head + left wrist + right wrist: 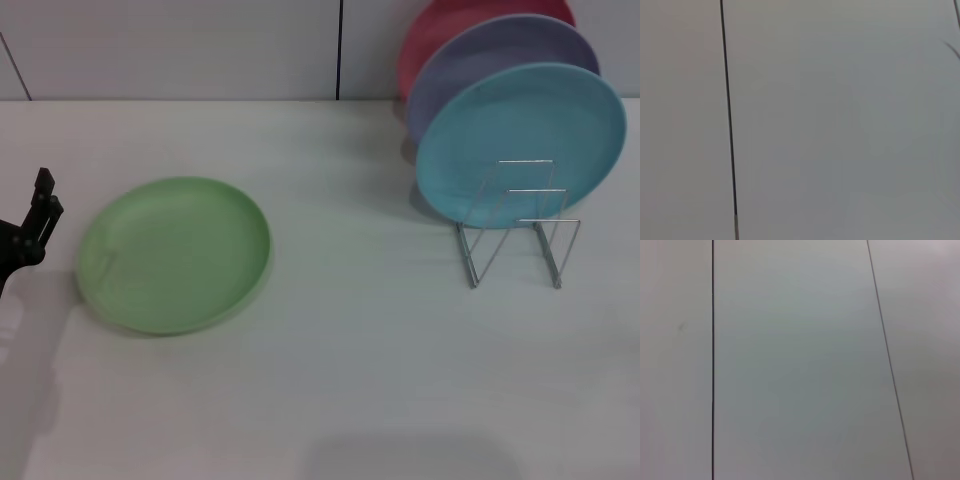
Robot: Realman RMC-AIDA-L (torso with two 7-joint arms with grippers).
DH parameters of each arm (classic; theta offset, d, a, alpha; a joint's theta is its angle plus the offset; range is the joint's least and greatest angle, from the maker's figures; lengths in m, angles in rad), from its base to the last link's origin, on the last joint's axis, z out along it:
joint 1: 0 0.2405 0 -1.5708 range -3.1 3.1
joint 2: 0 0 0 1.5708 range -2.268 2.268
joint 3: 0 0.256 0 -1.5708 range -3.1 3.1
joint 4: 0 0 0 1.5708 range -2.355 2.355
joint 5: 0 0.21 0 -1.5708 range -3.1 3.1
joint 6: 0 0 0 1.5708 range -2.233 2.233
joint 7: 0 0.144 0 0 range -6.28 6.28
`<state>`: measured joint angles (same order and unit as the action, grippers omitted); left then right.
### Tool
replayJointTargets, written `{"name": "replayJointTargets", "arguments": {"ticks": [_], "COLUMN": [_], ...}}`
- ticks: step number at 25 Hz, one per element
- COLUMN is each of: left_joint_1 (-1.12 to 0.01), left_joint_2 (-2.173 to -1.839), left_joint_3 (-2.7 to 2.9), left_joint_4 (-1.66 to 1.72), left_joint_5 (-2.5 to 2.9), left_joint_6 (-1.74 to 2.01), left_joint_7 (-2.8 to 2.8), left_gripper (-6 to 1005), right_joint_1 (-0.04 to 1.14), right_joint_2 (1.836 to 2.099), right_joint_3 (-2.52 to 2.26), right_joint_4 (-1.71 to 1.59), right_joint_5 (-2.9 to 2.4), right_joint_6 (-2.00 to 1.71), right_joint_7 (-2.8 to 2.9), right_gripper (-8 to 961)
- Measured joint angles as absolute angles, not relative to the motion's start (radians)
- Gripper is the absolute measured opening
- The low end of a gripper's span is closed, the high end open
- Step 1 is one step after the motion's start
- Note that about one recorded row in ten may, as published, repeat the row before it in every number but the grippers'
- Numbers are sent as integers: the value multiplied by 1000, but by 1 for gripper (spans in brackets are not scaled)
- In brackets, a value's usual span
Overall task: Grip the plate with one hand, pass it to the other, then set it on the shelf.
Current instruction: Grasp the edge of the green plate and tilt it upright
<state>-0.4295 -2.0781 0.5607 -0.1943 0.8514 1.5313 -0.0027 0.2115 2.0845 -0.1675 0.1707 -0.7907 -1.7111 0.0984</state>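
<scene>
The light green plate (pixel 175 253) lies flat on the white table (pixel 350 380), left of the middle in the head view. My left gripper (pixel 38 215) is black and reaches in from the far left edge. It stands a short way left of the plate's rim, apart from it. The wire shelf (pixel 515 235) stands at the right, with its front loops bare. My right gripper is out of view. Both wrist views show only plain pale wall panels with dark seams.
Three plates stand upright in the back of the rack: a light blue plate (pixel 520 135) in front, a lavender plate (pixel 480 55) behind it, and a pink plate (pixel 440 30) at the back. A wall runs behind the table.
</scene>
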Motion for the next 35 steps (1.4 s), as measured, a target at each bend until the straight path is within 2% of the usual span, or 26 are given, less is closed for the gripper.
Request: {"name": "replayJointTargets", "arguments": {"ticks": [10, 14, 26, 35], "left_joint_1": [-440, -476, -584, -586], "left_joint_2": [-2075, -2066, -2067, -2067], "left_joint_3": [512, 514, 435, 320], "left_joint_4": [-193, -182, -177, -231], "left_joint_5": [874, 927, 921, 924], "left_joint_6": [1510, 1503, 1368, 1371], "left_joint_7": [-50, -47, 15, 135], "left_gripper": [796, 790, 763, 752], "right_joint_1": [220, 222, 224, 229], "right_joint_2": [2083, 2082, 2082, 2082], "right_joint_3": [-169, -170, -170, -170], "right_joint_4": [171, 170, 172, 177], "right_joint_5": [-792, -792, -792, -792], "right_joint_6": [-1702, -1699, -1662, -1655], "right_joint_7": [103, 103, 110, 110], "right_gripper": [832, 833, 833, 833]}}
